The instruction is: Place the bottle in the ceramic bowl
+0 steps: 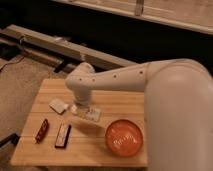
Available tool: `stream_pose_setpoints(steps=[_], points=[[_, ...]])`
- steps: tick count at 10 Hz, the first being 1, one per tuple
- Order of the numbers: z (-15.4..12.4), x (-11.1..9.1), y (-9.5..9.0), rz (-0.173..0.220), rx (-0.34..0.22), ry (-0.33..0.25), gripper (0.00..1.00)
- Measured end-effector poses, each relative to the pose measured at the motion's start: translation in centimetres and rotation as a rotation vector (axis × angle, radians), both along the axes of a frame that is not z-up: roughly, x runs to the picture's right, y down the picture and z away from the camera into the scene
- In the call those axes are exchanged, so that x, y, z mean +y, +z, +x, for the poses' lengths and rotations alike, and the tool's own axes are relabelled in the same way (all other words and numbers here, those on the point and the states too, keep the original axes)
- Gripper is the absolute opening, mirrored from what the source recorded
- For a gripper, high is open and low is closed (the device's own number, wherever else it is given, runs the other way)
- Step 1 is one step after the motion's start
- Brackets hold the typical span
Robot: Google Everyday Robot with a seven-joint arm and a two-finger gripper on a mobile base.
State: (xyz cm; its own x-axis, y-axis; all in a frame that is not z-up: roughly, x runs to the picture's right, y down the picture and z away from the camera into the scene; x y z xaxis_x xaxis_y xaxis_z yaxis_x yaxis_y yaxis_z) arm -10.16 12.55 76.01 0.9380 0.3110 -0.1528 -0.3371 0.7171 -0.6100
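Observation:
The bottle (pixel 89 114) is a small whitish shape held in the air well above the wooden table (pixel 115 102), just left of the middle. My gripper (pixel 83 104) hangs from the white wrist directly above the bottle's left end and holds it. The ceramic bowl (pixel 124 138), glossy orange-red and wide, sits at the table's front right, a little right of and nearer than the bottle. My big white arm reaches in from the right and hides the table's right edge.
A small white flat object (pixel 58 105) lies left of the bottle. A red bar-shaped item (pixel 41 130) and a dark bar with a pale stripe (pixel 62 136) lie at the front left. Dark rails and floor run behind the table.

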Motion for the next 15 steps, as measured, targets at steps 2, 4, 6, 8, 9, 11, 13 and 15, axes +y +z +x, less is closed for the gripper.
stream_pose_setpoints(steps=[2,4,6,8,9,11,13,15], points=[[2.7,1.1,-1.5,0.004,0.015,0.024,0.0],[5.7,2.5,-2.7,-0.002,0.052,0.068,0.0],[9.5,4.7,-3.9,-0.022,0.112,0.133,0.02],[13.4,7.3,-4.8,-0.057,0.192,0.213,0.22],[14.8,8.2,-5.1,-0.07,0.222,0.243,0.3],[17.6,10.4,-5.6,-0.107,0.301,0.315,0.5],[18.7,11.7,-5.7,-0.132,0.352,0.363,0.64],[18.7,12.0,-5.2,-0.143,0.368,0.379,0.65]])
